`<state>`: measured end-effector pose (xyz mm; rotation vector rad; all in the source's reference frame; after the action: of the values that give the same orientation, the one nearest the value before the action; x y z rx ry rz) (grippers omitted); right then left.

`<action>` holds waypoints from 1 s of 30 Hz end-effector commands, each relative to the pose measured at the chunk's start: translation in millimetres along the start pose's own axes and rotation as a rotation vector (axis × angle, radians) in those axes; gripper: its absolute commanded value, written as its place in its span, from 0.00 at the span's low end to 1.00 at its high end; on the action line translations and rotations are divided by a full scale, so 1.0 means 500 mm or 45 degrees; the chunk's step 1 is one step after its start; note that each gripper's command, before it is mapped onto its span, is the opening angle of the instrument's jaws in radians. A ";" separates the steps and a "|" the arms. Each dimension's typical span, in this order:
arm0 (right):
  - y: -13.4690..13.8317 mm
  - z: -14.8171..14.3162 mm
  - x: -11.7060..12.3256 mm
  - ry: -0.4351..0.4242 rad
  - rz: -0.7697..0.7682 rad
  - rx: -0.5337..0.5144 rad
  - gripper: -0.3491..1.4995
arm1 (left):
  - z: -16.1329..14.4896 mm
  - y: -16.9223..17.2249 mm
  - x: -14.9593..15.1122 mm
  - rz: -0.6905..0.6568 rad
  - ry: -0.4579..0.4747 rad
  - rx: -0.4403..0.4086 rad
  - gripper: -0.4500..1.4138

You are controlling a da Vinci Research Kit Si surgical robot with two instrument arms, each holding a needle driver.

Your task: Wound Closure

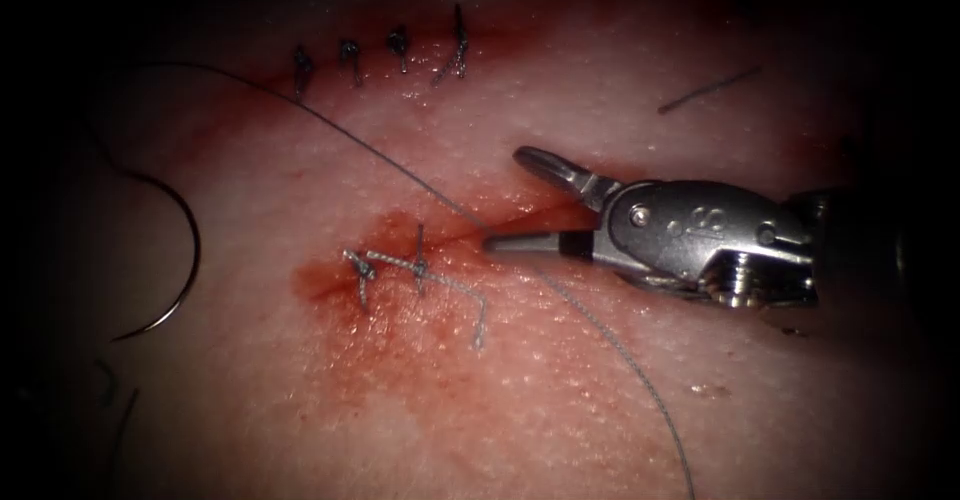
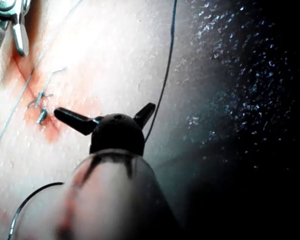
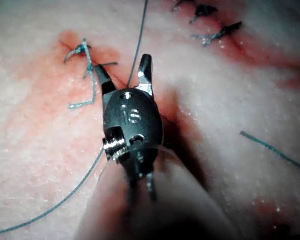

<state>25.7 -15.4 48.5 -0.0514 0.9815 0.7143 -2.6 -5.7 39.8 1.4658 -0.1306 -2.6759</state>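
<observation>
Tissue [image 1: 620, 390] with its cut [image 1: 520, 222] running out from between my right tool's jaws, red fluid [image 1: 340, 280] staining the surface around the stitches. My right needle driver [image 1: 515, 200] enters from the right with its jaws spread wide, one pointing up and left, the other lying level with its tip at the end of the cut; they grip nothing. The thread [image 1: 380, 150] runs from the upper left down past the lower jaw's tip and on toward the bottom edge, passing beside that jaw; whether it touches I cannot tell. Two knotted stitches [image 1: 415, 265] with cut ends sit just left of the jaw tip. A row of finished stitches [image 1: 400, 55] lies farther up the tissue. The curved needle [image 1: 175, 260] rests free on the tissue well to the left of the cut, held by neither tool. A loose cut end of thread [image 1: 710, 90] lies at the upper right. In the left wrist view my left needle driver [image 2: 105, 116] has its jaws splayed open and empty, above the tissue near the knotted stitches, the thread passing just beside one jaw.
</observation>
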 end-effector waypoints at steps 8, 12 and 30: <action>-0.0001 0.0010 -0.0003 -0.018 -0.380 0.022 0.88 | -0.0031 -0.0171 0.0018 -0.226 0.143 0.387 0.75; 0.0006 0.0000 0.0005 -0.044 -0.492 0.006 0.90 | 0.0054 -0.0175 0.0093 -0.276 0.154 0.474 0.71; -0.0002 -0.0032 0.0034 0.001 -0.500 0.113 0.88 | 0.0536 -0.0115 0.0135 -0.116 -0.124 0.539 0.61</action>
<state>24.4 -14.7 45.6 -0.1639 0.9644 0.3106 -28.4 0.5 48.1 1.4521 -0.6866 -2.9213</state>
